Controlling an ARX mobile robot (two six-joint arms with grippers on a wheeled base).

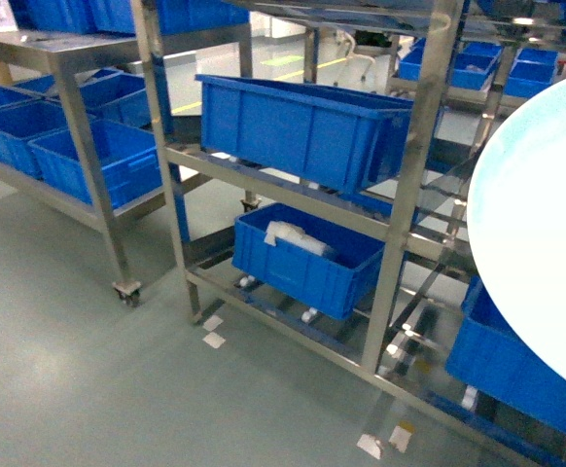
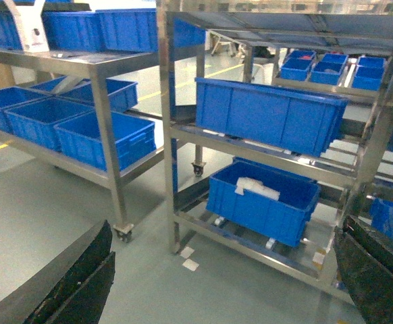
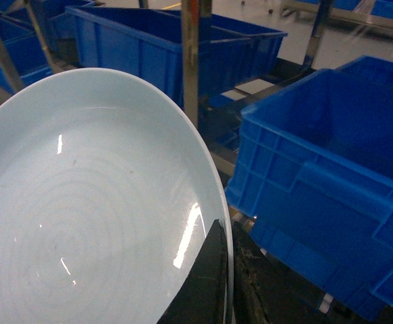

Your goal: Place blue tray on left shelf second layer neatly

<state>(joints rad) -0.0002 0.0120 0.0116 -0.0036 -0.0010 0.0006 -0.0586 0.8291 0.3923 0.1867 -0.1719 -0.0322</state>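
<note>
The blue tray point(image 1: 536, 224) is a pale, glossy dish that fills the right edge of the head view. In the right wrist view the blue tray point(image 3: 95, 202) stands on edge, and my right gripper point(image 3: 227, 226) is shut on its rim, one black finger on each face. The left shelf point(image 1: 424, 146) is the steel rack ahead; its second layer holds a large dark-blue crate point(image 1: 302, 126). My left gripper point(image 2: 227, 270) is open and holds nothing, facing the left shelf point(image 2: 166, 135) from a distance. Neither gripper shows in the head view.
A lower crate point(image 1: 302, 255) with white material inside sits on the bottom tier. A second steel rack point(image 1: 88, 165) with smaller blue crates stands to the left on casters. Another blue crate point(image 3: 331, 189) is close on the tray's right. White tape marks point(image 1: 213, 331) lie on the grey floor.
</note>
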